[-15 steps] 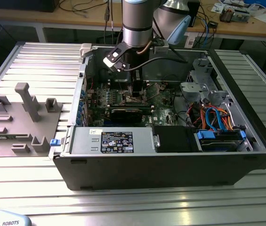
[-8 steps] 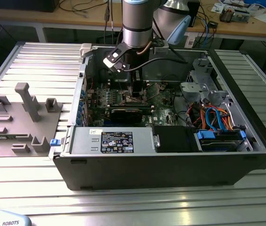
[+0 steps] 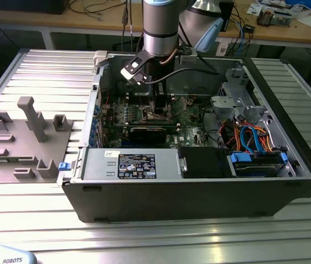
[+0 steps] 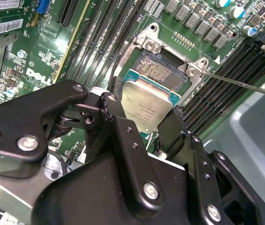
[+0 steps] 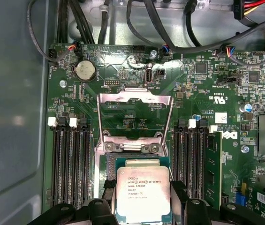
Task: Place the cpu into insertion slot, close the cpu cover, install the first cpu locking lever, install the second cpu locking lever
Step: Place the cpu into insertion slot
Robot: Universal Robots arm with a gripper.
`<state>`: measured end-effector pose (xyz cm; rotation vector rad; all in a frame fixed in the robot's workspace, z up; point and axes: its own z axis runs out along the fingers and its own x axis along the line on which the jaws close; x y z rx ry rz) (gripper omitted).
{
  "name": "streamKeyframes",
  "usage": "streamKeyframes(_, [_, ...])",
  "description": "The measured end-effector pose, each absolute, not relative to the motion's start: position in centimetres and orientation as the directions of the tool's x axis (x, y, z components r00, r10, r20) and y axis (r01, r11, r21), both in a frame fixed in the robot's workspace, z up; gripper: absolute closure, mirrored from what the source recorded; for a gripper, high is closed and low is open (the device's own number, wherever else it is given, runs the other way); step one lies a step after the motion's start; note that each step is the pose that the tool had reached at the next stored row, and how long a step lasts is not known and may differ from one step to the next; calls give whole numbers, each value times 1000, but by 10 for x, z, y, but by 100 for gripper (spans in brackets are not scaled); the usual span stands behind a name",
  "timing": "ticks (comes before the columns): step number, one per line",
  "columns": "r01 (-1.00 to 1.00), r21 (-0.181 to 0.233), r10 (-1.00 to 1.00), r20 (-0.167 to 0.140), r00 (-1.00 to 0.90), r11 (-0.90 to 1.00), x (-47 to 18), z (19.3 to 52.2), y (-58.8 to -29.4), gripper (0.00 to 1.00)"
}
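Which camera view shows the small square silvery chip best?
The first wrist view: the small flat square chip with silvery-grey metal top faces the camera. The second wrist view shows it slanted, one edge behind a black gripper finger. In the exterior view the arm stands over it.

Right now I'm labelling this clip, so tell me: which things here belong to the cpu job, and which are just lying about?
Job: cpu, gripped between the fingers; insertion slot; cpu cover, raised open; locking lever.
Lying about: coin battery; memory slots; power-supply box; grey holder tray beside the case.
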<state>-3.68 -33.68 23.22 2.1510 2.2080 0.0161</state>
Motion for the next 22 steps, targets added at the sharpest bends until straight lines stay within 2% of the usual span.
streamKeyframes(22, [998,49,999,-35,-25,27,-37,223,-336,46])
